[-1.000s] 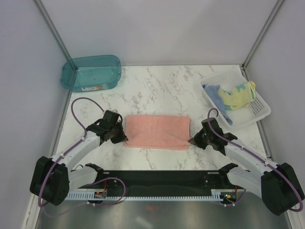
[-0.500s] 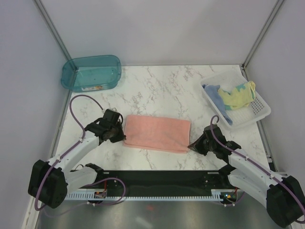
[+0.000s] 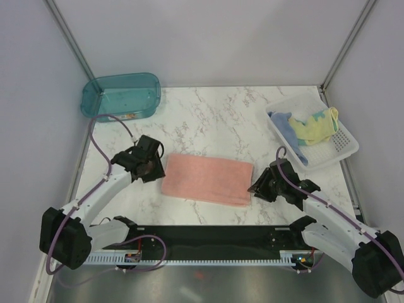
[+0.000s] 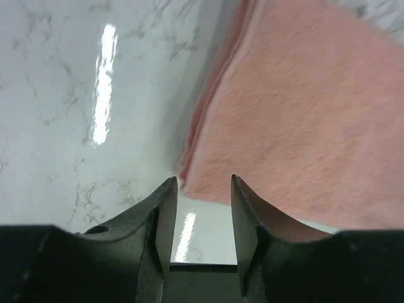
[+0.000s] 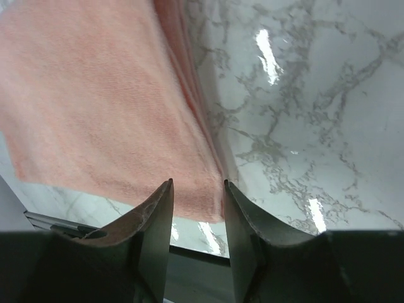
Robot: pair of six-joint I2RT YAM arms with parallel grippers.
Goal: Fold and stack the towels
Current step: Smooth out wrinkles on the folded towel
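The left gripper (image 4: 202,184) sits low over the marble table (image 3: 214,120), jaws slightly parted and holding nothing, with a corner of the folded salmon-pink towel (image 4: 303,113) lying flat just ahead of its tips. The right gripper (image 5: 197,184) is parted too, the same towel's edge running beneath its gap. Well beyond it, the light blue towel (image 3: 282,121) and yellow towel (image 3: 315,126) lie heaped in the white basket (image 3: 344,144).
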